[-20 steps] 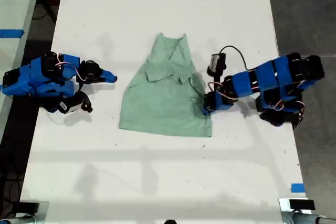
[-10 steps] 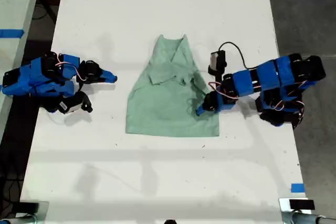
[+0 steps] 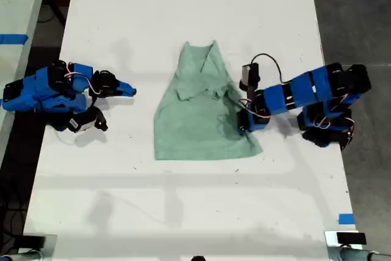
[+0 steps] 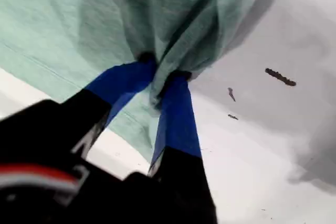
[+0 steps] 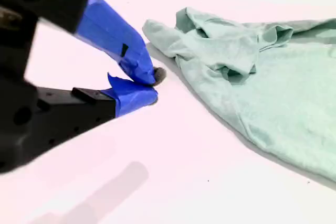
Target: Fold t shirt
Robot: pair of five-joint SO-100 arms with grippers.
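1. Pinching a bunched fold of the t shirt [image 3: 201, 114], my first pincer [image 4: 164, 77] is clamped on the cloth at the garment's side nearest the exterior view's right; the grip looks thin, so a pull could let the fabric slip out
2. Lying mid-bench [image 3: 183, 212], the shirt has a rumpled collar end toward the far edge, and dragging rather than lifting would likely slide the whole garment and skew the fold
3. Held above the bench near the edge at the exterior view's left, well apart from the cloth, my second pincer [image 5: 149, 85] has its tips together on nothing, so nothing pins the opposite side
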